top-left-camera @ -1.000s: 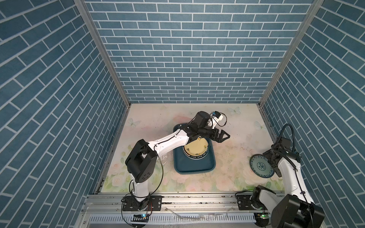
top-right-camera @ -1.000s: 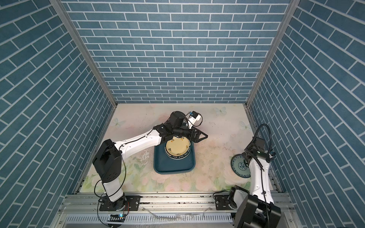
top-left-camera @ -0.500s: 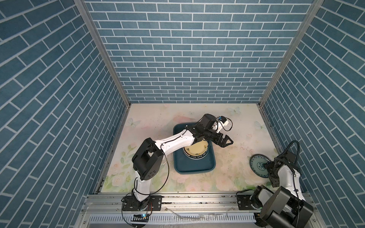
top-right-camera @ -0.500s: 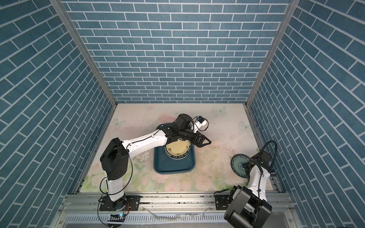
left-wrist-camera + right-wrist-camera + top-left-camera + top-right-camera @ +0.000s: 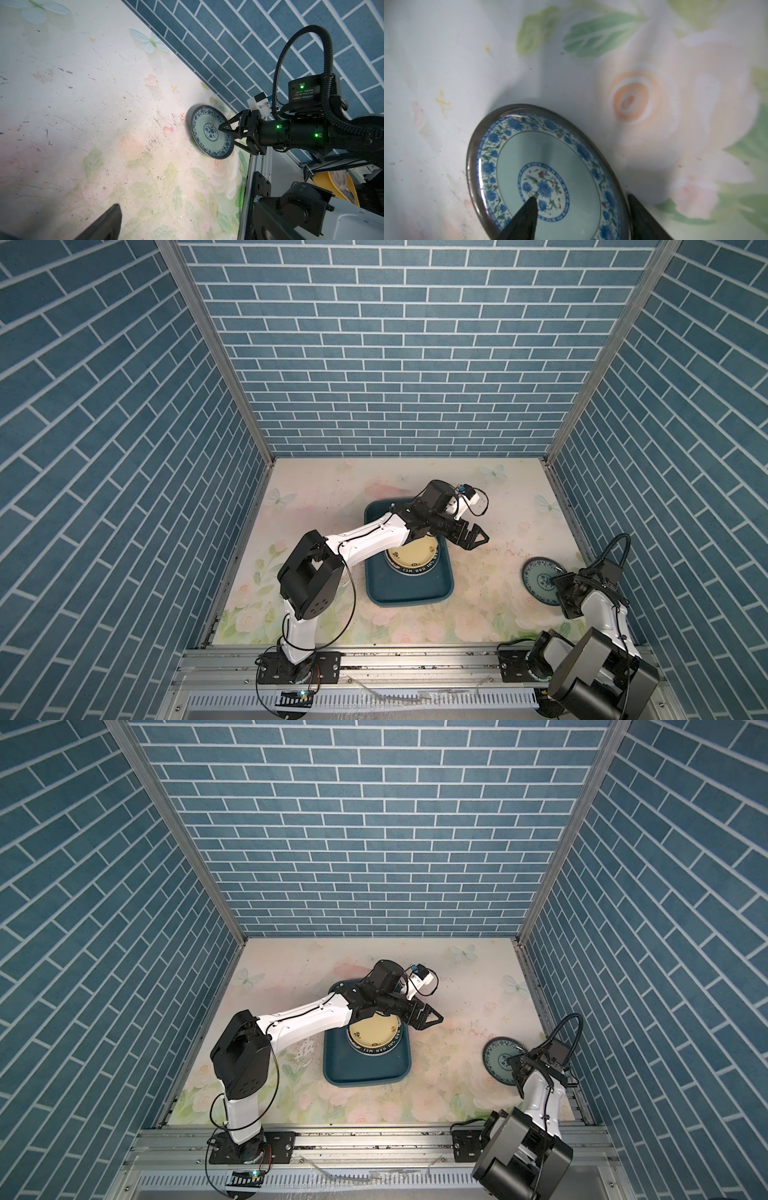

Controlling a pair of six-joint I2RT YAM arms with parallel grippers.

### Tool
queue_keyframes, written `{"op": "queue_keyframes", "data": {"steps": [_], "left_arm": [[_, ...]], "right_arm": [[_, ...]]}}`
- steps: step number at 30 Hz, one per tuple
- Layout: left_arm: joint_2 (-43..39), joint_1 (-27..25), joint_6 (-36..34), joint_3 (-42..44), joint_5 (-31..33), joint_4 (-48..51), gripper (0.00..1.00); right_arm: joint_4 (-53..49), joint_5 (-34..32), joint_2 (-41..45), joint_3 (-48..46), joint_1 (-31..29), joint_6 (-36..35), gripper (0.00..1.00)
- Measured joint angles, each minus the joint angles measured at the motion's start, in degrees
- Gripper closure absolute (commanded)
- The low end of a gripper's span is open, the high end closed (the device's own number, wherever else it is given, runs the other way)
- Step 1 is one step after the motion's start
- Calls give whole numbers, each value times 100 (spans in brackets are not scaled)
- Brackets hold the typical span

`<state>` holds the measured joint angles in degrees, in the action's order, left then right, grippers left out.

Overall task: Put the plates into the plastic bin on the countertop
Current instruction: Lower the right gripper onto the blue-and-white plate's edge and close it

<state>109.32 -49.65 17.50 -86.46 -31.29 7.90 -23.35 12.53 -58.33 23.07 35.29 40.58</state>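
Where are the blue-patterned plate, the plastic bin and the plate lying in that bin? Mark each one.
blue-patterned plate (image 5: 539, 580): in a top view, its pale centre.
plastic bin (image 5: 409, 593): in a top view, bare floor.
plate in the bin (image 5: 412, 560): in a top view, yellow middle.

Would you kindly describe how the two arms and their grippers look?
The left arm and right arm have white links and black joints. The left gripper and right gripper are black, with triangular open-frame fingers. A black corrugated cable loops over the right wrist, where green lights glow; a white camera module sits on the left wrist.
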Motion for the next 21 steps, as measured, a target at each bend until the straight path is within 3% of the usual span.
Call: {"op": "queue_keyframes", "data": {"steps": [5, 14, 21], "left_arm": [[0, 0, 0, 0, 66, 33, 0], [-52, 2, 0, 17, 238, 55, 0], [-223, 35, 2, 96, 367, 52, 0]], "right_arm": [[525, 472, -463, 105, -186, -201, 38], [1176, 968, -1716, 713, -1416, -463, 46], [1827, 1368, -2105, 730, -1510, -459, 50]]}}
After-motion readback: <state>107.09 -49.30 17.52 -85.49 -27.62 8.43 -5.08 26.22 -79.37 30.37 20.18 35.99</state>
